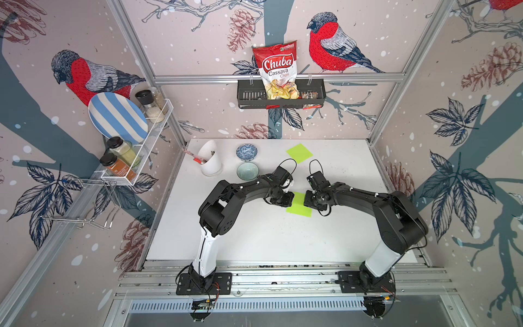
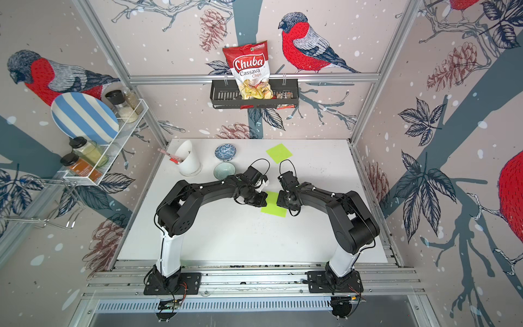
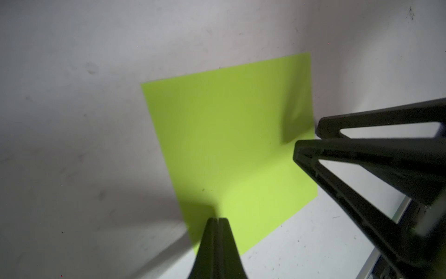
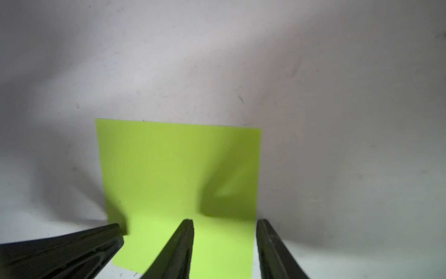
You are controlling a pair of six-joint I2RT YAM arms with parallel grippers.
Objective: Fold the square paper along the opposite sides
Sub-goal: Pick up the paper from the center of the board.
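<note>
A lime-green square paper (image 1: 299, 206) lies flat on the white table (image 1: 254, 235) between my two wrists, seen in both top views (image 2: 273, 206). My left gripper (image 3: 218, 219) is shut, its tips low over one edge of the paper (image 3: 229, 135), with nothing visible between them. My right gripper (image 4: 225, 221) is open at the opposite side. One of its fingers stands over the paper (image 4: 169, 169) and the other just beyond the paper's side edge. In the top views both wrists hide the fingers.
A second green paper (image 1: 299, 153) lies at the back of the table. A white holder (image 1: 210, 162), a blue patterned bowl (image 1: 246, 152) and a pale green bowl (image 1: 247, 171) stand at the back left. Wall racks hang left and behind.
</note>
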